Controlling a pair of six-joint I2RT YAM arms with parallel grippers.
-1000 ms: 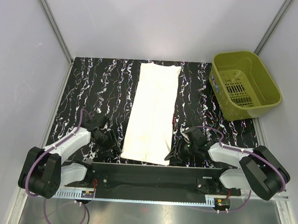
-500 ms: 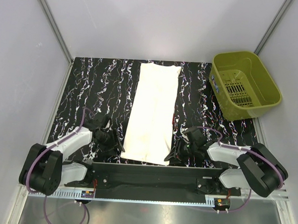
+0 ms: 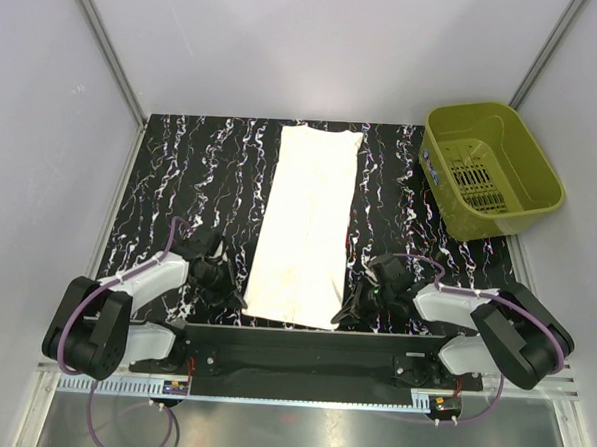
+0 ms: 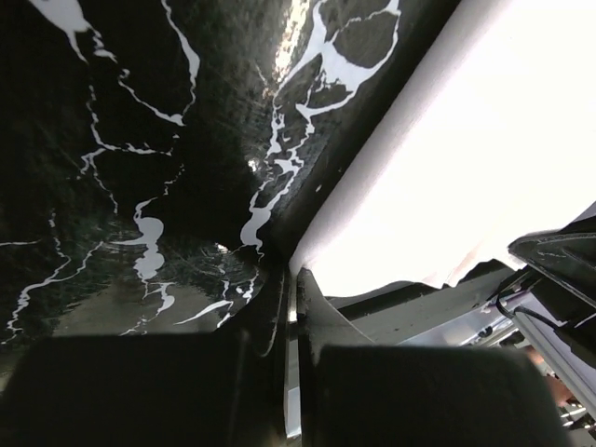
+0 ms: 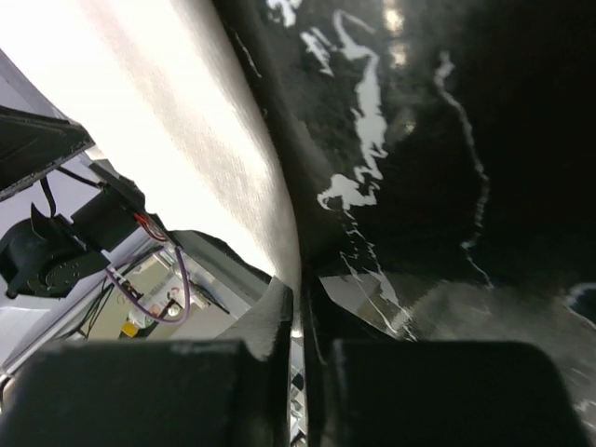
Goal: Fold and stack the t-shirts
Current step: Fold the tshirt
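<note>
Nearest you, both arms lie low over the front edge of the table (image 3: 181, 177), a black top with white veining.

Left hand (image 3: 234, 300): it sits at the near-left corner of the t-shirt (image 3: 303, 229). In the left wrist view its fingers (image 4: 317, 321) are drawn together with only a thin slit between them. The shirt's corner runs down into that slit, so you can note it as clamped on the cloth.

Right hand (image 3: 342, 314): it sits at the near-right corner of the same shirt, mirroring the left. In the right wrist view its two fingers (image 5: 270, 317) are likewise pressed nearly together. The shirt's edge drops straight into the narrow gap, so note it as pinched on the hem.

T-shirt: it lies flat as one long, narrow, off-white strip, plain side up, between the two hands. It starts at the table's near edge and reaches almost to the far edge, leaning slightly to the right as it goes. A faint red trace shows along its right edge near mid-length. You see only one shirt.

Farther back on the right, an olive-green basket (image 3: 473, 228) with a slotted floor stands at the table's far-right corner, well apart from the shirt.
</note>
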